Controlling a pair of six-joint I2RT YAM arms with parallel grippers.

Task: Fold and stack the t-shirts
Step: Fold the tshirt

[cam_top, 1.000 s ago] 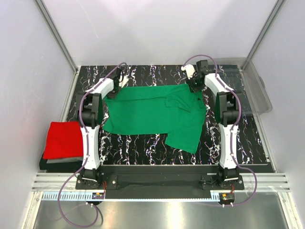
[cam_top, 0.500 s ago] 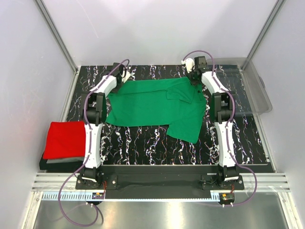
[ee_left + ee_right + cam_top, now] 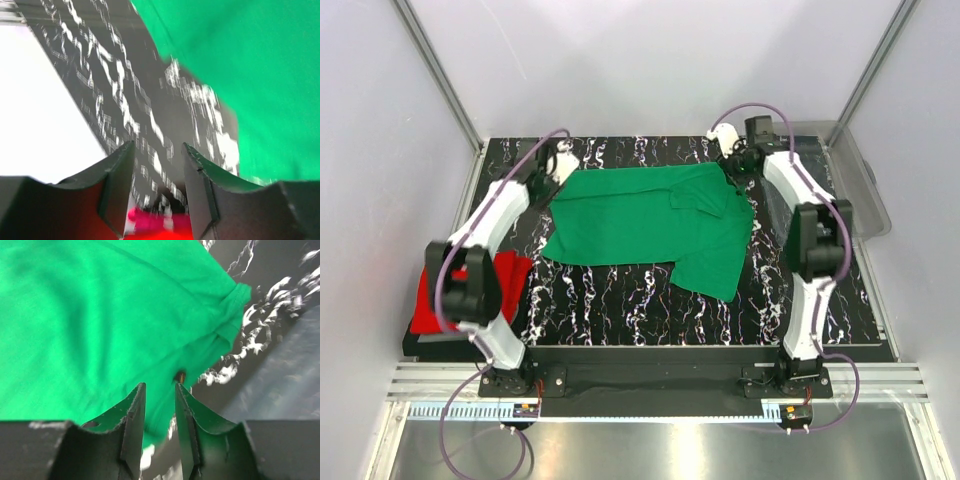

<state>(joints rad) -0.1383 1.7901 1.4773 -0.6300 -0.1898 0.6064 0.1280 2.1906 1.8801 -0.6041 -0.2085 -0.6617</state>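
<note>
Spanning far half of black marbled table (image 3: 620, 300): green t-shirt (image 3: 630, 215), white walls (image 3: 640, 70) around; left gripper (image 3: 157, 147) and right gripper (image 3: 160, 387) part-open, both empty.

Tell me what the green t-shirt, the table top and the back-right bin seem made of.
Green t-shirt: soft matte knit cloth, probably cotton jersey; it lies in limp folds and wrinkles.
Table top: hard, smooth, black with white veining, like marble or a printed laminate; cannot tell which.
Bin: clear, apparently rigid plastic; see-through, with a firm rim.

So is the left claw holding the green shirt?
No, the left gripper is open over bare table, the green t-shirt lying beside it.
</note>
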